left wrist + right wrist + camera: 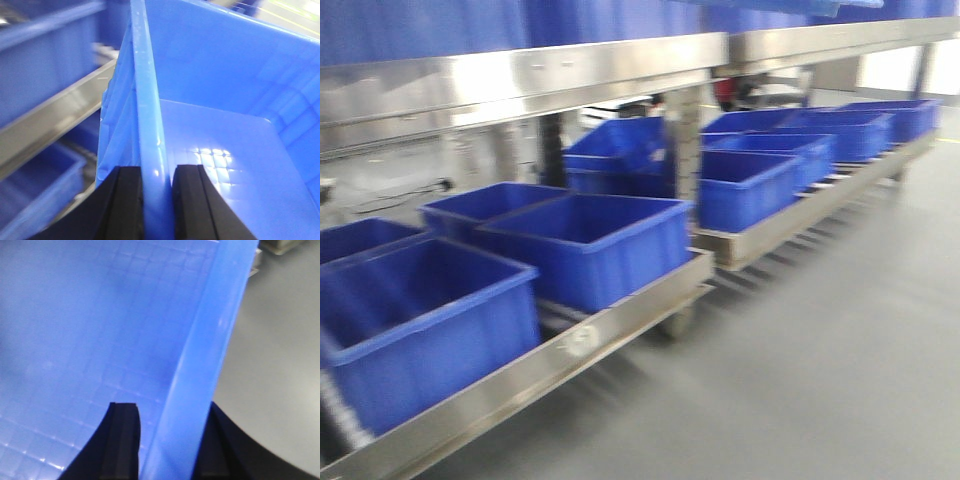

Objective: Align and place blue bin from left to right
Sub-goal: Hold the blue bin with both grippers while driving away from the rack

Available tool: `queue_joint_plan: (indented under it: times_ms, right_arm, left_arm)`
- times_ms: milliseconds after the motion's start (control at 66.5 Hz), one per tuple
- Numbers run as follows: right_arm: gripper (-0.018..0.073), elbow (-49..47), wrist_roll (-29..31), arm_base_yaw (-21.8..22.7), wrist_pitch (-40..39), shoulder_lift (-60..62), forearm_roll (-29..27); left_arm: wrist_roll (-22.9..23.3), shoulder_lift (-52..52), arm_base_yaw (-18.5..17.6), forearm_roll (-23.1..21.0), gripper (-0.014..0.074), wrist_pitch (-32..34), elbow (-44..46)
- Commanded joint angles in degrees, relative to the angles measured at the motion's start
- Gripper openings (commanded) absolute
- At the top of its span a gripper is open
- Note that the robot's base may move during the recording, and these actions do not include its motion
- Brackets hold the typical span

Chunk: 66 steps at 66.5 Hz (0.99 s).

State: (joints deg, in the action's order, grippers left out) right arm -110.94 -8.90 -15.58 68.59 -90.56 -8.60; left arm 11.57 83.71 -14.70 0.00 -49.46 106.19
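Observation:
The blue bin (220, 150) fills the left wrist view, seen along its flanged top rim (147, 100) and into its bare inside. My left gripper (156, 171) is shut on that rim, one black finger (127, 200) outside the wall and one inside. In the right wrist view the same blue bin (90, 320) shows its gridded floor. My right gripper (169, 407) straddles the opposite rim (215, 325) and is shut on it, with grey floor beyond the outer finger. Neither gripper shows in the blurred front view.
A low steel rack (570, 340) carries several blue bins (590, 240), and a second rack (790, 215) beyond it holds more. A steel shelf (520, 75) runs above them. Grey floor (820, 350) lies to the right. A steel rail (55, 110) passes left of the held bin.

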Motion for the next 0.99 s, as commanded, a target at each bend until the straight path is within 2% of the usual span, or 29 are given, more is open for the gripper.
queue_joint_plan:
  times_ms: [0, 977]
  right_arm:
    - [-0.0069, -1.0, -0.1, -0.4, -5.2, 1.1, -2.8]
    - [-0.0069, -1.0, -0.1, -0.4, -5.2, 1.1, -2.8]
  left_arm:
    - [-0.9, -1.1, -1.1, -3.7, -0.0111, 6.9, 1.0]
    - [-0.9, -1.1, -1.1, -3.6, -0.0111, 6.9, 1.0]
